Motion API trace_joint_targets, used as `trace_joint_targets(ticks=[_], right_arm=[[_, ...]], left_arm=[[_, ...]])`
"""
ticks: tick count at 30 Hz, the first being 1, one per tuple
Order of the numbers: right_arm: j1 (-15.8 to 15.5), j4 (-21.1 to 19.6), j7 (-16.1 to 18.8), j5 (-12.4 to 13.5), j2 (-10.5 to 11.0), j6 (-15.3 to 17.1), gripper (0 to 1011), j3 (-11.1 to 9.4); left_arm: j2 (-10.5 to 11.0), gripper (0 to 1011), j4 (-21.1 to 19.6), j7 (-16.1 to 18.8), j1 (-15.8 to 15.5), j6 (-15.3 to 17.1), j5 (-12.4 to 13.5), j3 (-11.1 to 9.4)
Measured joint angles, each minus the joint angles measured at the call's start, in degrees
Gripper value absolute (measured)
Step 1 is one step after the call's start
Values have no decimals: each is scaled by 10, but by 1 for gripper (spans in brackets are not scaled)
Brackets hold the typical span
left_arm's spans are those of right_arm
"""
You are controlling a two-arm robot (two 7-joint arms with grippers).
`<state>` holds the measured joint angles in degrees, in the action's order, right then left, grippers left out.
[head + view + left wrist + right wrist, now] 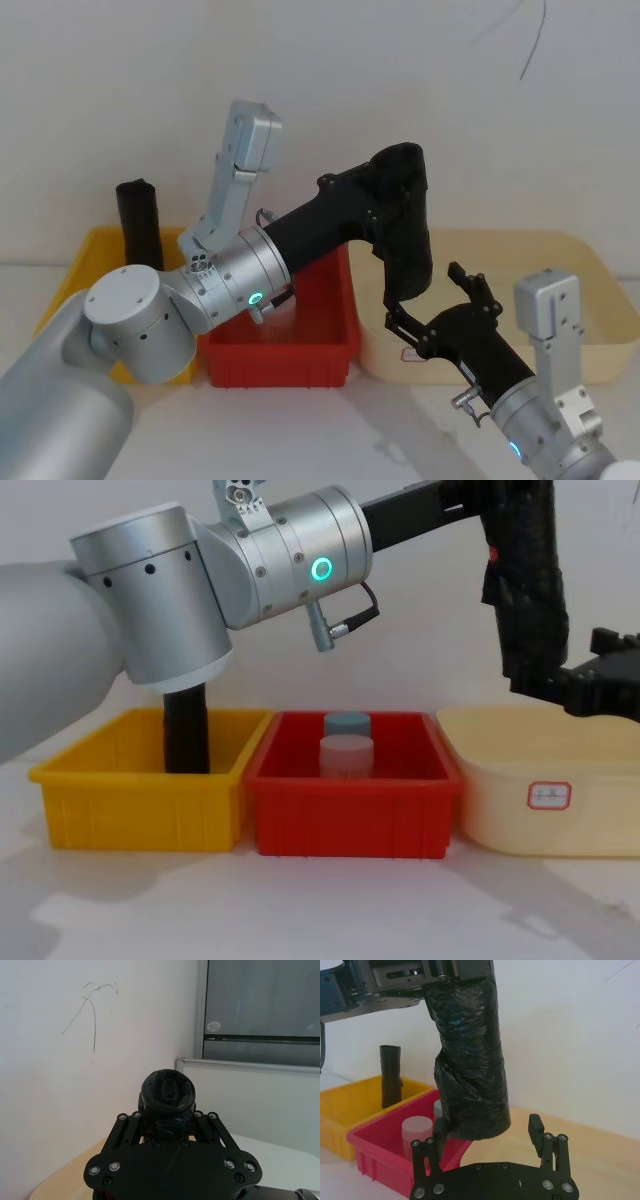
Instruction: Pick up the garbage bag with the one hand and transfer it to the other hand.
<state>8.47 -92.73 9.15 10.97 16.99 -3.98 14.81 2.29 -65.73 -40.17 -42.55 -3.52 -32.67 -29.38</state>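
The garbage bag (407,225), a tall black crinkly roll with a small red mark (490,552), hangs upright in the air above the left part of the cream bin. My left gripper (392,172) on the silver arm with the green ring light is shut on its upper end; the roll shows end-on between the fingers (167,1092). My right gripper (487,1135) is open, its fingers (536,1132) on either side of the bag's lower end (472,1110). One finger is close against the bag, the other stands clearly apart from it.
A yellow bin (140,780) at the left holds a plain black roll (186,730) standing upright. The red bin (350,800) in the middle holds two capped jars (346,750). A cream bin (545,780) with a small label stands at the right, below my right gripper.
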Motion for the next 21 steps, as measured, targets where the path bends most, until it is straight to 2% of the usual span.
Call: trace_joint_targets(ticks=[21], right_arm=[[31,28,12,-11,-20,-3,1000,1]], left_arm=[[0,375,0,0,0,0,0,0]])
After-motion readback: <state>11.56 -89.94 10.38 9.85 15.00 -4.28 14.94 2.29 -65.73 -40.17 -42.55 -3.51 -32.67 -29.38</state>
